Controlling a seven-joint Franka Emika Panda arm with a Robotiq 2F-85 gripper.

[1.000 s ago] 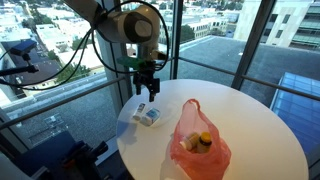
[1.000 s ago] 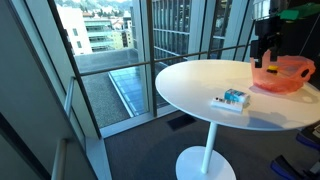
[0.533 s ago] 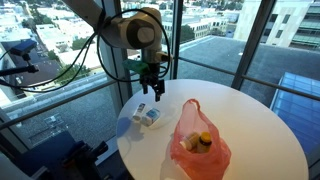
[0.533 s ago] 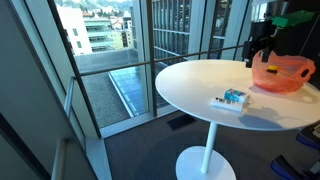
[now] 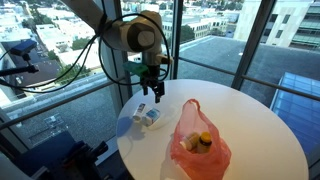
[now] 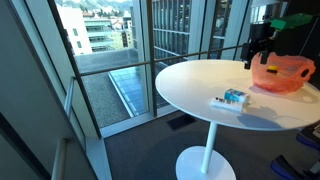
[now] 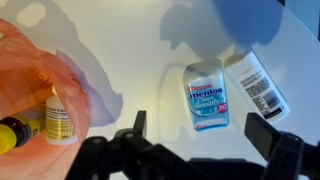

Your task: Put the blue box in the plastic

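Observation:
The blue box (image 7: 205, 95), a flat Mentos pack, lies on the round white table (image 5: 255, 130) next to a white pack (image 7: 256, 84). It also shows in both exterior views (image 5: 152, 116) (image 6: 235, 98). The plastic is an orange-pink bag (image 5: 198, 142) (image 6: 283, 72) (image 7: 40, 70) that lies open on the table and holds a small white-labelled bottle (image 7: 58, 120) and a yellow item (image 7: 14, 131). My gripper (image 7: 200, 135) (image 5: 151, 90) (image 6: 256, 55) hangs open and empty above the table, just over the blue box, touching nothing.
The table stands on a single pedestal (image 6: 206, 150) beside floor-to-ceiling windows (image 6: 110, 60). The two packs lie near the table's edge (image 5: 124, 135). Cables (image 5: 75, 60) trail from the arm toward the window side.
My gripper has shifted slightly sideways above the packs since a second ago. It has stayed open. The box, the white pack and the bag have not moved.

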